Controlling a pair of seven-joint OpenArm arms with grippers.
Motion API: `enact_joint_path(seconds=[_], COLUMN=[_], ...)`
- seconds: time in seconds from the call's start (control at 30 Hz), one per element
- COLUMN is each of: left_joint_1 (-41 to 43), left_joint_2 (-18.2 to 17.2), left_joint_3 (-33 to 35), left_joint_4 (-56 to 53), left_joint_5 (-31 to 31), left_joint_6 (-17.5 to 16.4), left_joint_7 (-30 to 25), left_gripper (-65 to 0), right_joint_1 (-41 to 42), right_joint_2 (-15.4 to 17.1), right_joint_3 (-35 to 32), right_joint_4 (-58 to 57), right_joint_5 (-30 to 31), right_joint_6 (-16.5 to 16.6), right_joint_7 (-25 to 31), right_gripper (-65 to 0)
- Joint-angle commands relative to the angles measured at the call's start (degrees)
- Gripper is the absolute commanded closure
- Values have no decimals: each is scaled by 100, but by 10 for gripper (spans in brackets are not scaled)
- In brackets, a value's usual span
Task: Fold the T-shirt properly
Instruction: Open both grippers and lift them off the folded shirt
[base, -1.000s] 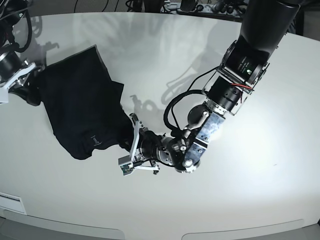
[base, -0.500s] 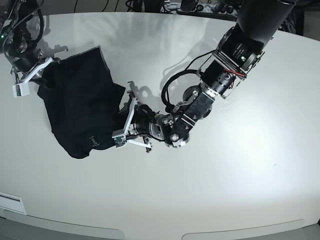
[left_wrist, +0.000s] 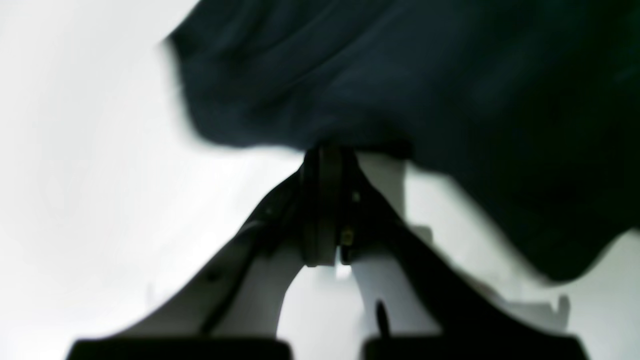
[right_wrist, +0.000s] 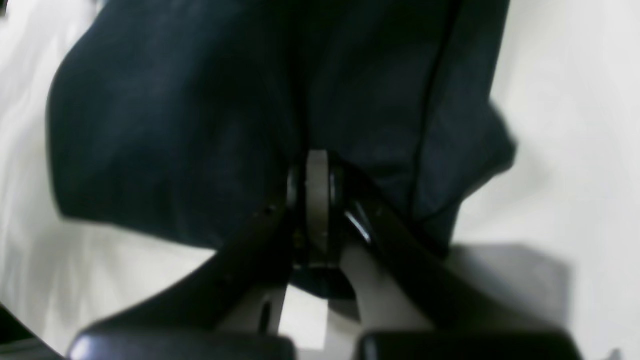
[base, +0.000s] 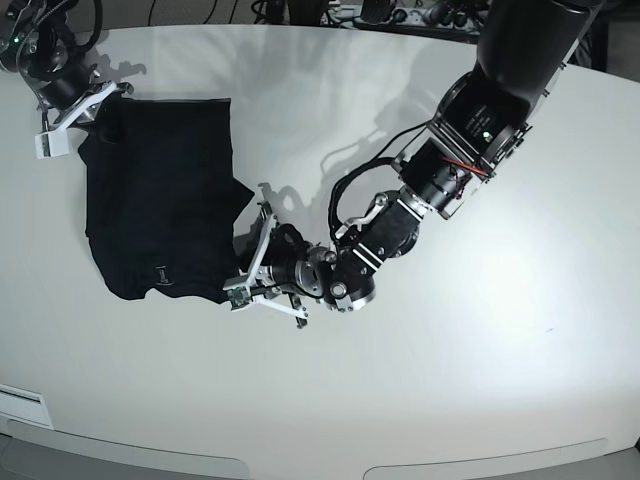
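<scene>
Left pincer (base: 238, 288), jaws closed flat together, grips the lower hem of the T-shirt (base: 160, 215); in the left wrist view the cloth edge sits pinched at the tips of the pincer (left_wrist: 325, 155). Right pincer (base: 80, 108), likewise closed, clamps the shirt's far upper corner, the fabric bunching around its tips (right_wrist: 317, 165). The T-shirt is soft, matte black cloth with shallow folds and a tiny pale label mark (base: 163, 272), stretched between both grips across the worktop (base: 450, 400). The worktop is smooth, white and rounded, with dark cables (base: 330, 12) beyond its far edge.
</scene>
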Motion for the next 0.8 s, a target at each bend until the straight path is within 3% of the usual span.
enact_joint_path(seconds=[0.0, 0.1, 0.17, 0.27, 0.4, 0.5, 0.57, 0.77], left_joint_1=[-208, -348, -361, -308, -297, -291, -232, 284], left_joint_2=[-9, -13, -66, -258, -514, -581, -664, -1027], left_joint_3=[-55, -385, -820, -1626, -2769, -3609, -3965, -4151], left_joint_4=[44, 243, 424, 579, 584, 671, 671, 1064], left_joint_5=[-50, -844, -1716, -3659, -6944, -7179, -7179, -7179], left_joint_6=[28, -7, -356, -895, -895, -895, -811, -638], left_joint_7=[393, 1152, 1644, 2686, 4408, 4408, 4408, 4408], left_gripper=[0, 0, 0, 0, 0, 0, 0, 0], right_joint_1=[0, 0, -4, -15, -13, -17, -46, -695], right_joint_2=[98, 98, 103, 103, 103, 101, 103, 96], right_joint_3=[184, 621, 855, 962, 964, 964, 964, 1082], right_joint_4=[264, 734, 999, 1182, 1187, 1198, 1287, 2087], right_joint_5=[133, 378, 984, 2210, 3567, 3596, 3596, 3596], right_joint_6=[-37, -116, -4, 194, 194, 194, 194, 194], right_joint_7=[175, 175, 166, 31, -557, -1217, -1351, -1357], right_gripper=[0, 0, 0, 0, 0, 0, 0, 0])
